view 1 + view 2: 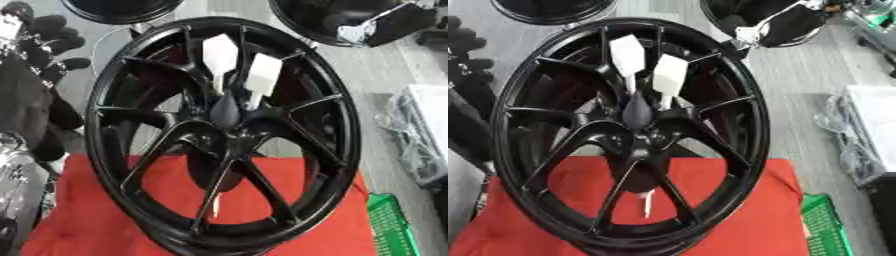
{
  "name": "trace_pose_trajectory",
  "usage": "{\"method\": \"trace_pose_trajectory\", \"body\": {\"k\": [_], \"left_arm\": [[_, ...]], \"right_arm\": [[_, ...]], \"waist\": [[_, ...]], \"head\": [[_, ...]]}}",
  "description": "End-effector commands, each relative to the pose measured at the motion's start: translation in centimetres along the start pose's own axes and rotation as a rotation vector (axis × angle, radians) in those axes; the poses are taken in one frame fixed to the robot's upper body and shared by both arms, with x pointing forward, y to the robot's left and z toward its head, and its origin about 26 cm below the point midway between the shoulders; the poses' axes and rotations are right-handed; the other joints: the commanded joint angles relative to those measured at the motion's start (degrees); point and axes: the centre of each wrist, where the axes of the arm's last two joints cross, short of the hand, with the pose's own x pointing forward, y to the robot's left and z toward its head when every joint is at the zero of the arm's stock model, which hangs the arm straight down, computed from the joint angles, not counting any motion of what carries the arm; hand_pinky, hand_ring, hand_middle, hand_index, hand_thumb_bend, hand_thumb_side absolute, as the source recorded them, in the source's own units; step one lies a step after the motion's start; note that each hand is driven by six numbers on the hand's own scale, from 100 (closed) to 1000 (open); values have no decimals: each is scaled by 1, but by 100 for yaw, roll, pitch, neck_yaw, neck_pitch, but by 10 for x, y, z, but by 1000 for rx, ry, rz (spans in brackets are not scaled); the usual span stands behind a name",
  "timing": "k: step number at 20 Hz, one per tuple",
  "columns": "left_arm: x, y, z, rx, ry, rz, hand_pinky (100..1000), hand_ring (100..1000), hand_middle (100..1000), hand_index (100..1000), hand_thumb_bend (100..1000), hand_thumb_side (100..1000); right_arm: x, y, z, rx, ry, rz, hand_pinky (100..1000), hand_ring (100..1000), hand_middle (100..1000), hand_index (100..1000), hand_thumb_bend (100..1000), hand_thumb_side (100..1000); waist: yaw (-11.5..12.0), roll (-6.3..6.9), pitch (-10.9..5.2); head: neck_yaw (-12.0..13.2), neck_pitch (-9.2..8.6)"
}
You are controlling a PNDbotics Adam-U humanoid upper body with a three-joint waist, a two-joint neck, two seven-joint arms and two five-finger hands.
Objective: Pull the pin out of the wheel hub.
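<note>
right at the middle of both views sits a big black wheel (223,135), standing on edge on a red cloth (87,225), its spokes running in to the hub (225,114). two white pins with flat paddle-like tops are stuck in near the hub – one (219,57) on the left, one (262,76) just beside it on the right, both tilted a bit. the left hand (45,45) shows at the upper left edge, black, well apart from the pins – can't tell whether its fingers are spread or curled. right hand shows at the top, toward the right. green basket (391,225) at the lower right, more dark wheels (553,10) along the top.
</note>
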Motion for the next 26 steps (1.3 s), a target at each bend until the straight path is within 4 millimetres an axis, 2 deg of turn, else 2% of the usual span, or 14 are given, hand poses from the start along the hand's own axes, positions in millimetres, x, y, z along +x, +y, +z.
{"method": "trace_pose_trajectory", "body": {"k": [1, 7, 20, 23, 26], "left_arm": [[6, 3, 0, -9, -18, -24, 685, 747, 617, 700, 127, 736], [6, 3, 0, -9, -15, -24, 685, 747, 617, 698, 127, 738], [6, 2, 0, -13, -13, -21, 685, 748, 619, 698, 127, 739], [6, 2, 0, -13, -14, -21, 684, 748, 619, 698, 127, 738], [5, 2, 0, -14, -13, -20, 685, 748, 619, 698, 128, 739]], "right_arm": [[3, -11, 0, 9, -20, 49, 809, 740, 720, 782, 100, 238], [17, -14, -8, 70, -133, 151, 826, 770, 753, 802, 100, 286], [7, -15, -12, 146, -223, 230, 840, 796, 779, 823, 100, 378], [8, -15, -15, 162, -256, 254, 850, 808, 789, 833, 100, 427], [8, -15, -19, 173, -282, 271, 851, 809, 791, 833, 100, 427]], "waist": [[-12, 27, -140], [-19, 32, -138], [-13, 48, -137], [-11, 48, -138], [-8, 52, -137]], "head": [[24, 22], [34, 44], [3, 1], [9, -4], [5, -12]]}}
